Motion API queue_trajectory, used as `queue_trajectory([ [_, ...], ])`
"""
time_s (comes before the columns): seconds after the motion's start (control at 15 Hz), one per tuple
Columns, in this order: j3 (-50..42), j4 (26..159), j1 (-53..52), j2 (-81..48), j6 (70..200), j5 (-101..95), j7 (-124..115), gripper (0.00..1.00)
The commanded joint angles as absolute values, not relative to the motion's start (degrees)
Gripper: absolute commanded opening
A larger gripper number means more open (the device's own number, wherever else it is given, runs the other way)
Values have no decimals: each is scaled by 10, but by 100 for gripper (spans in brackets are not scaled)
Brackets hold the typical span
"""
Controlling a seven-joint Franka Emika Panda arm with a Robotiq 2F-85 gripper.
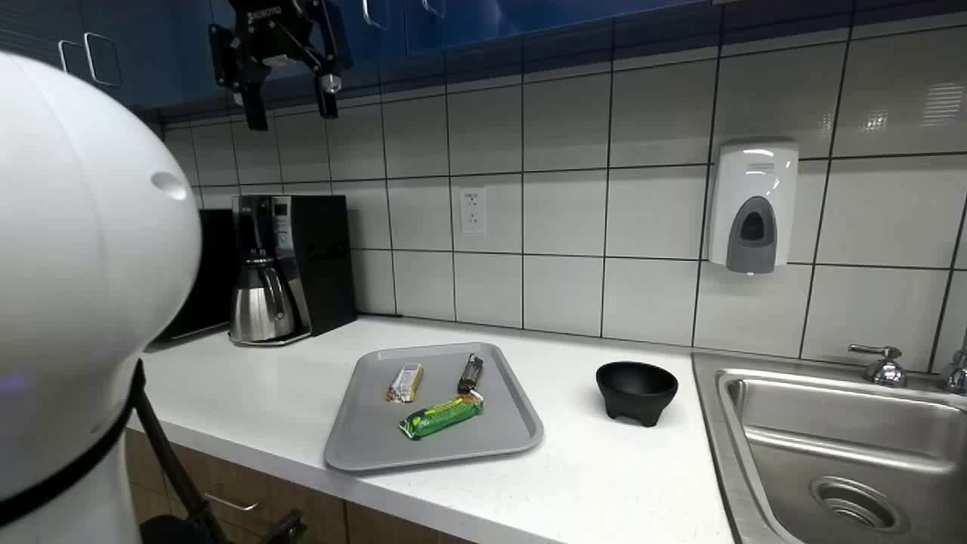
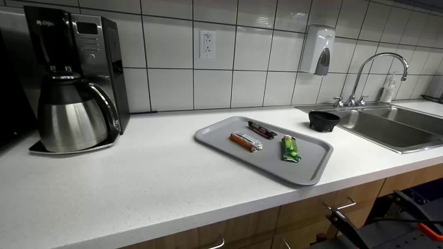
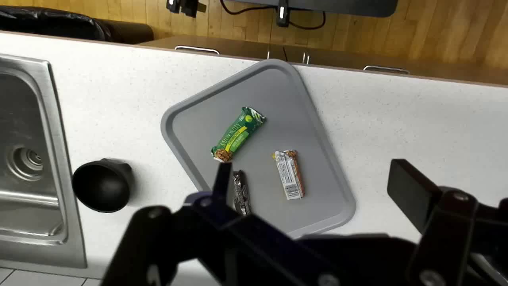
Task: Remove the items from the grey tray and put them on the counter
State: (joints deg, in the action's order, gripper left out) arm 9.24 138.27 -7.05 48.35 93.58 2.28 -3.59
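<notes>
The grey tray (image 1: 370,442) lies flat on the white counter (image 2: 114,186). Three wrapped bars rest in it, spaced apart: a green one (image 3: 240,135), a silvery-white one with orange sides (image 3: 289,174) and a slim dark brown one (image 3: 241,192). All of them also show in both exterior views. My gripper (image 1: 293,113) hangs high above the counter, well clear of the tray, fingers pointing down. Its jaws stand wide apart with nothing between them. In the wrist view, the near part of the gripper covers one tray corner and partly overlaps the dark bar's end.
A black footed bowl (image 1: 637,389) stands between the tray and the steel sink (image 1: 854,453). At the opposite end is a coffee maker (image 2: 79,79) with a steel carafe. Blue cabinets (image 1: 483,23) hang overhead near the gripper, and a soap dispenser (image 1: 755,204) is on the tiled wall.
</notes>
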Motion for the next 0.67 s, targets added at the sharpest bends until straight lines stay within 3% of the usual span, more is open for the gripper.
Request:
queue_trajectory([
  [0.0,92,1381,-71,482,934,22,-37,100],
  [0.6,94,1383,-70,482,939,17,-37,100],
])
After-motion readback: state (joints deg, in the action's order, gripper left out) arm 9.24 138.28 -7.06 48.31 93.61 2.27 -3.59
